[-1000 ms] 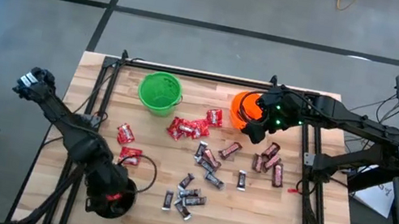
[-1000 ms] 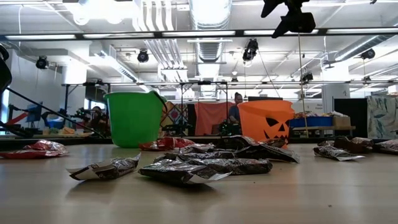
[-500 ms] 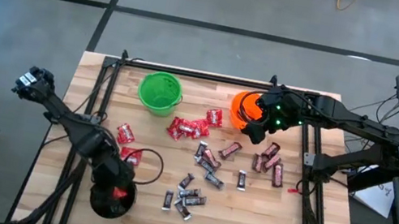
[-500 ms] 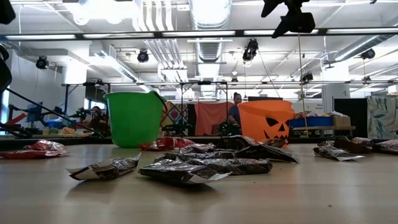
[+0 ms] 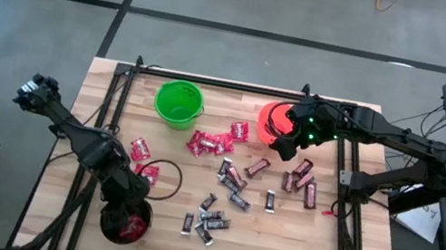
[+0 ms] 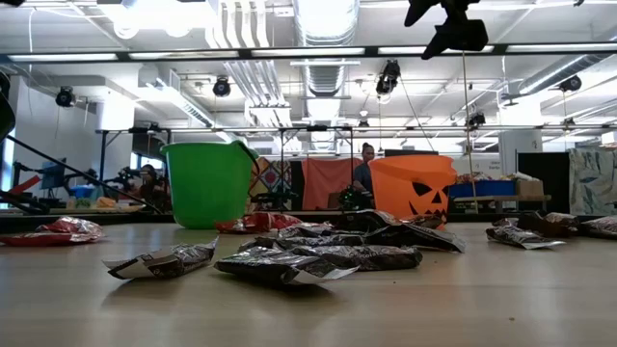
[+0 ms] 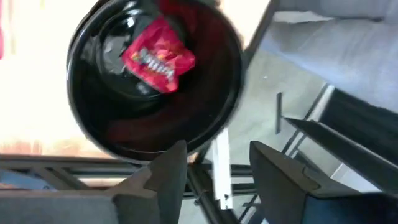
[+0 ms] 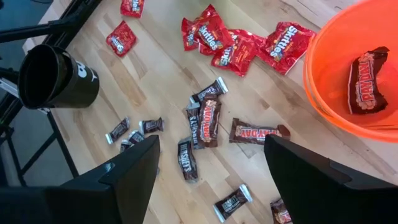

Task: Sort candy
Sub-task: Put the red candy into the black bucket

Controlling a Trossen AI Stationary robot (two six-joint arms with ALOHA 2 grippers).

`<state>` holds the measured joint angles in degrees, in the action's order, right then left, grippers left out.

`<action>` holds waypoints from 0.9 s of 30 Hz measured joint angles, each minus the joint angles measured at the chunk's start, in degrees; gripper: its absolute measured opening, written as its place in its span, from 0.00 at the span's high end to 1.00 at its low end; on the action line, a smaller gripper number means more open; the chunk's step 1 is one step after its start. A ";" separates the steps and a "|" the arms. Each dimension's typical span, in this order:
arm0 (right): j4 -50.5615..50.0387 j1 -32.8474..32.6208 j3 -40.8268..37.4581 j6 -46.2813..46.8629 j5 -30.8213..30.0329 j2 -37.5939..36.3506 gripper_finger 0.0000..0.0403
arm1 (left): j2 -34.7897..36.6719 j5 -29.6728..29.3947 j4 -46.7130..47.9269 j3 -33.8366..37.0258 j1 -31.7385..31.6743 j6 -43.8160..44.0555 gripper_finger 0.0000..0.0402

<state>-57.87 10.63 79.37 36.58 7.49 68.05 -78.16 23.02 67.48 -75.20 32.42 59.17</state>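
Pale wooden table (image 5: 167, 235) on a grey workshop floor carries my scattered candy (image 5: 228, 176): red packets, brown bars, black-silver bars pointing every way. My left gripper (image 7: 211, 165) hangs spread above the black bucket (image 7: 211, 118), one red packet (image 7: 159, 56) inside, seemingly diagonal. My right gripper (image 8: 211, 174) gapes empty by the orange bucket (image 8: 323, 87).

"Skittles" reads in white on a bright red squarish packet (image 8: 288, 36) lying on the wooden table just beside the orange round plastic bucket (image 8: 323, 81). "PAYDAY" reads on a dark brown-red bar (image 8: 365, 71) inside that bucket, and on another brown-red bar (image 8: 258, 132) on the table near it.
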 joint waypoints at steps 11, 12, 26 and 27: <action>25.83 0.00 0.05 -3.19 0.08 0.13 0.34 | 2.19 -13.07 5.15 -10.65 -7.05 -5.20 0.62; 27.00 0.00 0.07 -3.19 0.09 0.08 0.34 | 2.69 -14.17 5.66 -11.32 -8.14 -5.68 0.63; 11.00 0.00 3.91 0.38 0.01 -0.61 0.35 | 15.19 -28.82 5.80 -2.29 -27.99 -10.03 0.71; 10.52 0.00 3.91 0.68 0.02 -0.61 0.35 | 16.00 -28.93 5.55 -0.45 -29.76 -9.48 0.72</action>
<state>-47.35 10.63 83.29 37.26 7.51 67.44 -62.17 -5.91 73.03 -75.65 2.66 49.69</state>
